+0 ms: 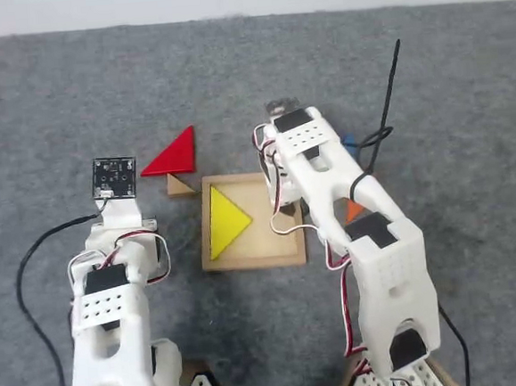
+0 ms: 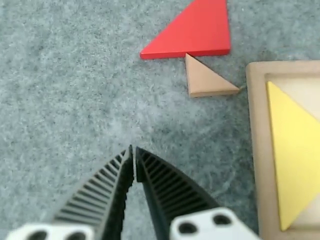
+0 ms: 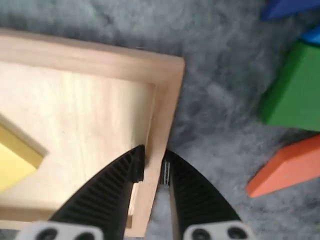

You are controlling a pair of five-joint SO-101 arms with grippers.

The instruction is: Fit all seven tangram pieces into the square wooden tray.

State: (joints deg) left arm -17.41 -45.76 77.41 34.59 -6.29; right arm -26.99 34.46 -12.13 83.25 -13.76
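We note the right gripper (image 3: 152,167) straddling the side wall of the wooden tray (image 3: 165,100), one finger inside, one outside, closed down to the wall's thickness and apparently pinching it; the left gripper (image 2: 134,152) hangs over grey carpet (image 2: 60,75), fingers pressed together, holding nothing. The tray sits between the arms; the yellow triangle (image 1: 224,221) lies in it along the wall opposite the pinch; the red triangle (image 2: 200,30) and tan triangle (image 2: 205,80) touch just outside that wall; the green piece (image 3: 295,90) and orange piece (image 3: 285,172) lie near the pinched wall.

Risks, as we judge them: a pull on the wall could tilt the tray and slide the yellow triangle askew; a shove could drive the tray into the tan triangle; an outward swing could scatter the green and orange pieces.
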